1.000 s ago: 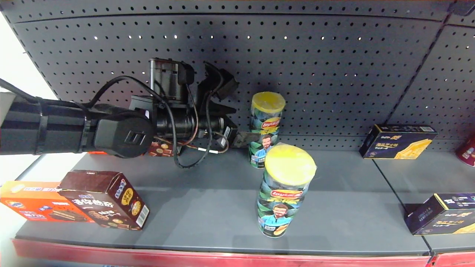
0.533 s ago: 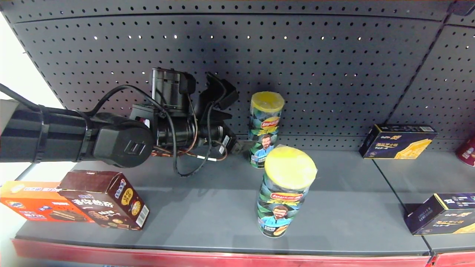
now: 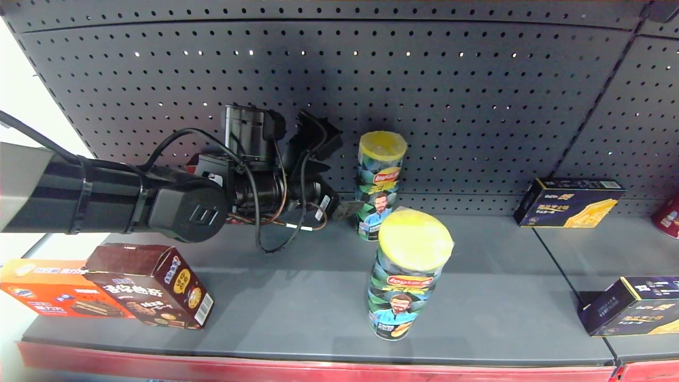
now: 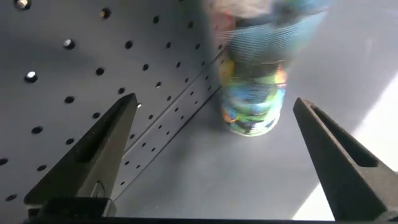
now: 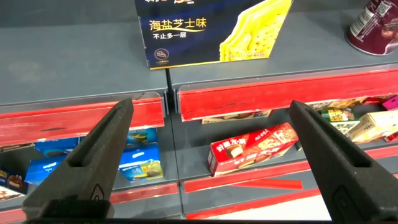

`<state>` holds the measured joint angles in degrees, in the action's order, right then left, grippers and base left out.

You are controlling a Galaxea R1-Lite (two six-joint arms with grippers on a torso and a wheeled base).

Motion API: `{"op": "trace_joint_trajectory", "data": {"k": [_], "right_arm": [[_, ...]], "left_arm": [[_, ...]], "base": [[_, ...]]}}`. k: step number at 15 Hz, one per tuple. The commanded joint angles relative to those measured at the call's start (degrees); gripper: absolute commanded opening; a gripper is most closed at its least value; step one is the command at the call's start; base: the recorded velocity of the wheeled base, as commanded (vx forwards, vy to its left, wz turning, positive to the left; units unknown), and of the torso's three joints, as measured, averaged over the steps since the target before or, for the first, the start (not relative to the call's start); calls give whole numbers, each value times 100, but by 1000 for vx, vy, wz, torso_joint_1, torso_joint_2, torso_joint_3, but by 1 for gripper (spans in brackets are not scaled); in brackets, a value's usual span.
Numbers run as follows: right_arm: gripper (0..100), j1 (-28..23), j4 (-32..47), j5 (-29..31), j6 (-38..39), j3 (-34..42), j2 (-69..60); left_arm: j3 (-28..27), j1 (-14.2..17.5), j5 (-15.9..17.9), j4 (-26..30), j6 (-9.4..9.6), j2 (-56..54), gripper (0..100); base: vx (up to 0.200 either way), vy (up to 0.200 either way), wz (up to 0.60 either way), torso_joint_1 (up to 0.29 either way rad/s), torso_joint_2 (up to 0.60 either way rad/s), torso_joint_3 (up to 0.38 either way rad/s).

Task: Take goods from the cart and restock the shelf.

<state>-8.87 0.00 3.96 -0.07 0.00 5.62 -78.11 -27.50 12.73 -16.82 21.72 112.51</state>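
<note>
Rear chip can, upright on the shelf, is seen just beyond the spread, empty jaws of the left gripper; front can likewise shelved; more restocking judged outstanding.

Place: a shop, in a snack aisle.
Fixture: a grey metal shelf with a perforated back panel and a red front strip.
Stock: yellow-lidded chip cans and printed snack boxes, several of a kind.
Lower tiers: more red-edged shelves, carrying a red biscuit box and blue packs.
</note>
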Motion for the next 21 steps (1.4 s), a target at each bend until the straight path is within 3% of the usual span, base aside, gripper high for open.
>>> {"op": "trace_joint_trajectory", "data": {"k": [1, 21], "right_arm": [[100, 0, -9, -1, -1, 0, 9], [100, 0, -9, -1, -1, 0, 9]], "left_arm": [[6, 17, 2, 4, -1, 43, 100], [-293, 34, -438, -14, -151, 377, 100]], "base": [[0, 0, 0, 0, 0, 0], [0, 0, 0, 0, 0, 0]]}}
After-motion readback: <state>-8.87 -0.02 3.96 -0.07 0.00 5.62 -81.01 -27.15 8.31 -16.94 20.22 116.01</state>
